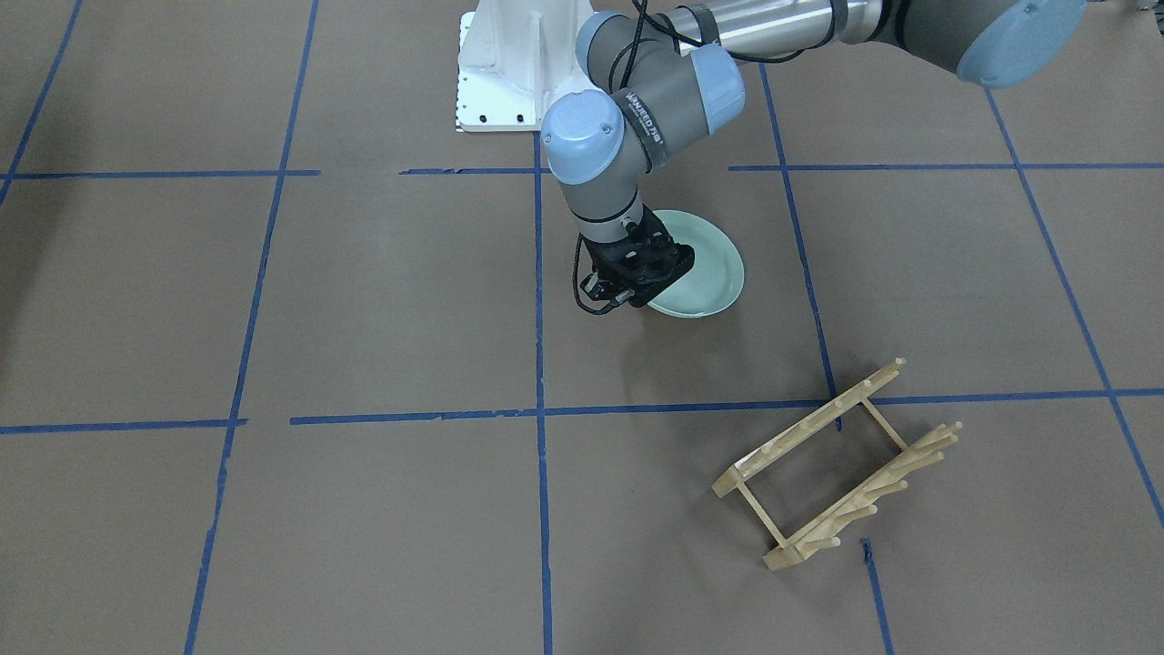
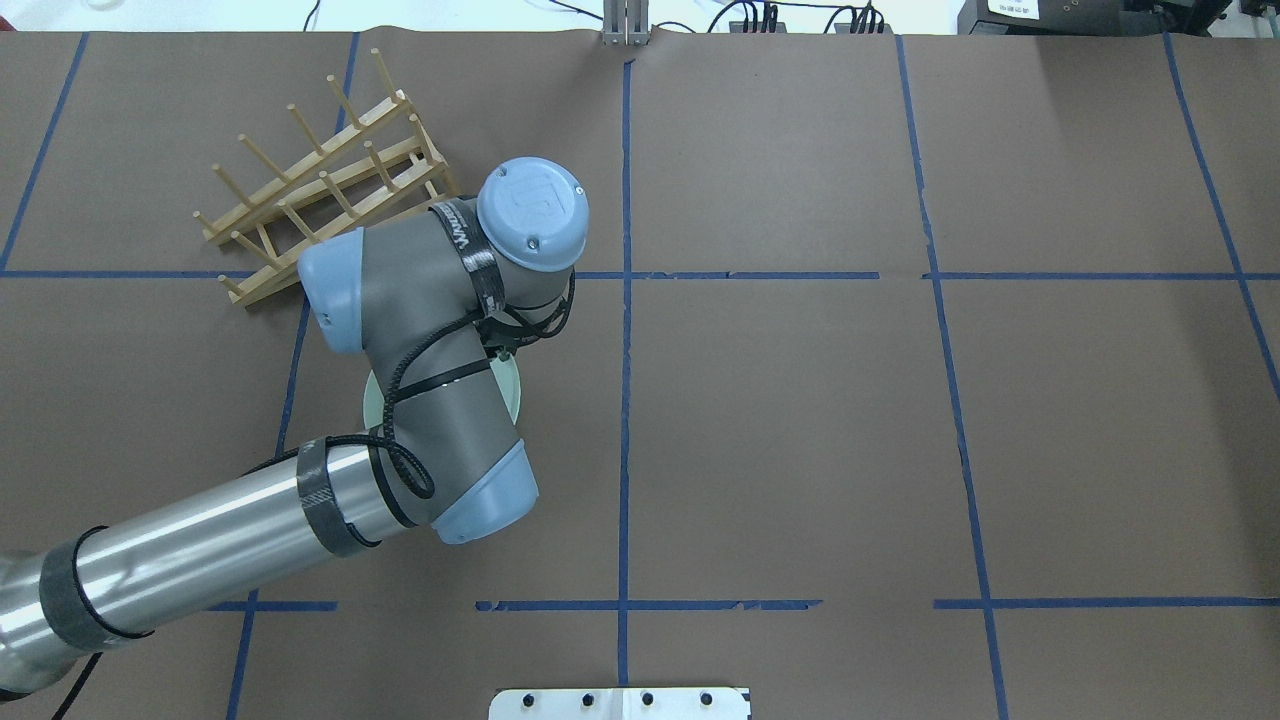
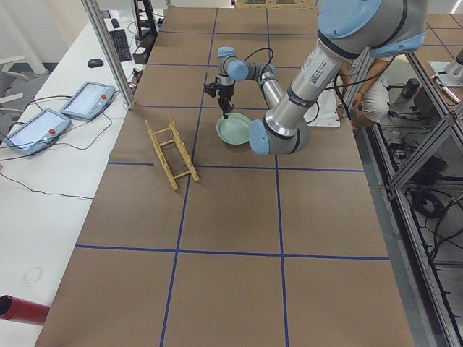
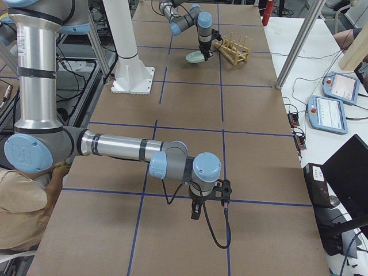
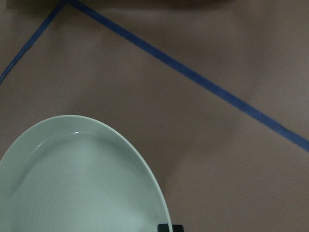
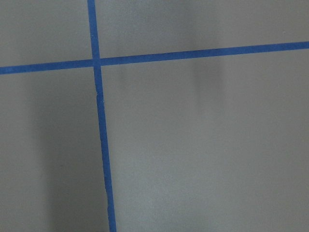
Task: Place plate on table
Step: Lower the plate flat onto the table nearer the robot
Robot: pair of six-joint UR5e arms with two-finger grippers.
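Plate (image 5: 82, 183) rim fills the lower left of the left wrist view and is the closest thing to the lens. A dark fingertip (image 5: 164, 227) sits right at its edge, at the bottom of the frame. Brown table (image 5: 203, 145) and two blue tape lines (image 5: 207, 87) lie beyond.

Left gripper (image 1: 642, 289): points down from a bent wrist, jaws pinching the plate by its rim on the side toward the table's centre line. An edge grip makes sense (a shallow glossy plate offers little else to grab). It also leaves the underside free to meet the surface.

Plate location: robot's left half of the table, in the grid cell just out from the white robot base (image 1: 509, 64). It is well apart from the wooden peg rack (image 1: 837, 464), which stands farther out toward the operators' side.

Contact: plate looks low and nearly level, with a thin shadow under its near edge in the front-facing view. It may rest on the table or hang just above it; the arm covers most of it from overhead.

Right gripper (image 4: 196, 211): low over the table toward the robot's right end, well apart from the work. It shows only from the side, with its jaws wide open. Its wrist camera shows only table and tape lines.

Judgement: placing step nearly done. Next comes release, then a straight lift so the rim is not dragged.
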